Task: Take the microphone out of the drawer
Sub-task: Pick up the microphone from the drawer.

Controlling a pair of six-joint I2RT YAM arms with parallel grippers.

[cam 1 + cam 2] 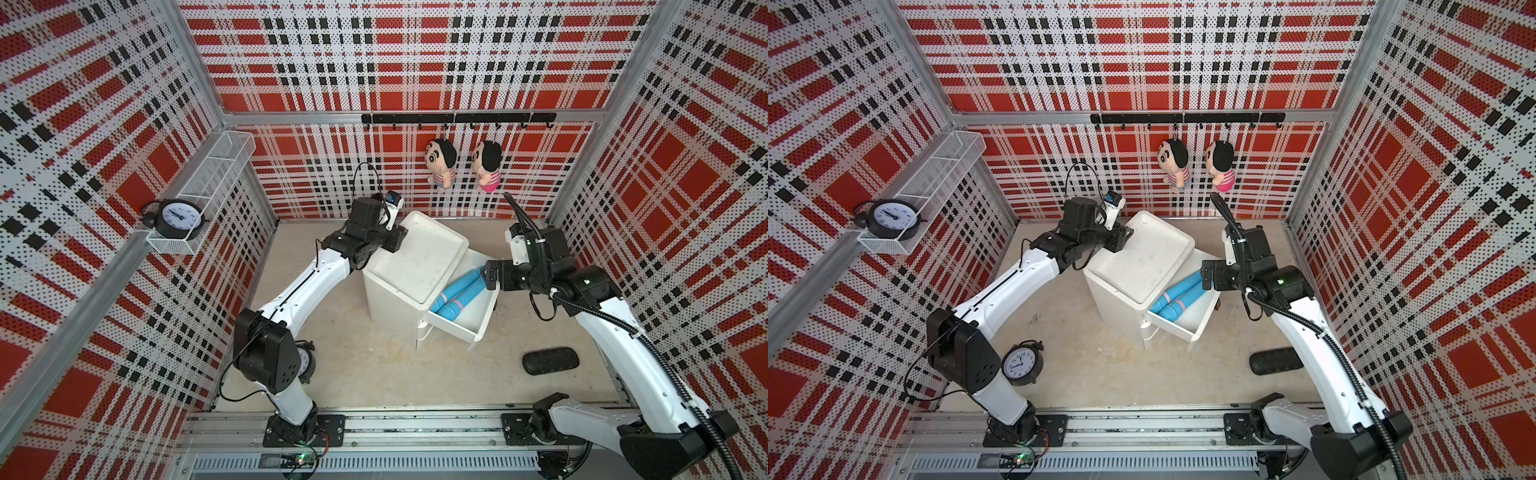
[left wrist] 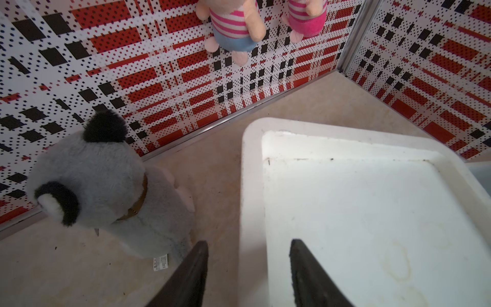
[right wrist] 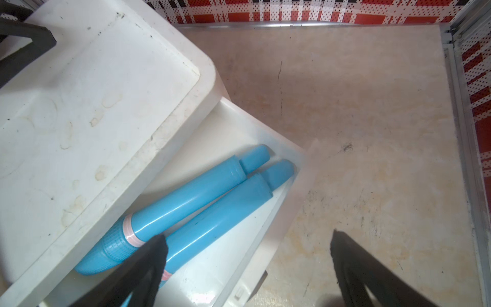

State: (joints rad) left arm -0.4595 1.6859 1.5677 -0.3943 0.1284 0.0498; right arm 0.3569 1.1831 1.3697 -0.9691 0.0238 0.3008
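Observation:
Two blue microphones (image 1: pixel 457 291) (image 1: pixel 1177 291) lie side by side in the pulled-out white drawer (image 1: pixel 484 322) (image 1: pixel 1200 326) of a white cabinet (image 1: pixel 415 257). The right wrist view shows one microphone (image 3: pixel 186 196) beside the other microphone (image 3: pixel 220 215), each with a pink ring. My right gripper (image 3: pixel 247 236) (image 1: pixel 490 276) hangs open and wide above the drawer (image 3: pixel 279 212): one finger over the microphones, the other over the floor. My left gripper (image 2: pixel 248 242) (image 1: pixel 397 241) is open at the cabinet's top rear corner, its rim (image 2: pixel 252 186) between the fingers.
A grey plush toy (image 2: pixel 106 186) sits on the floor behind the cabinet. Two dolls (image 1: pixel 440 162) (image 1: pixel 486 164) hang on the back wall. A black case (image 1: pixel 550 360) lies at the front right, an alarm clock (image 1: pixel 1021 363) by the left arm, another clock (image 1: pixel 178 216) on a wire shelf.

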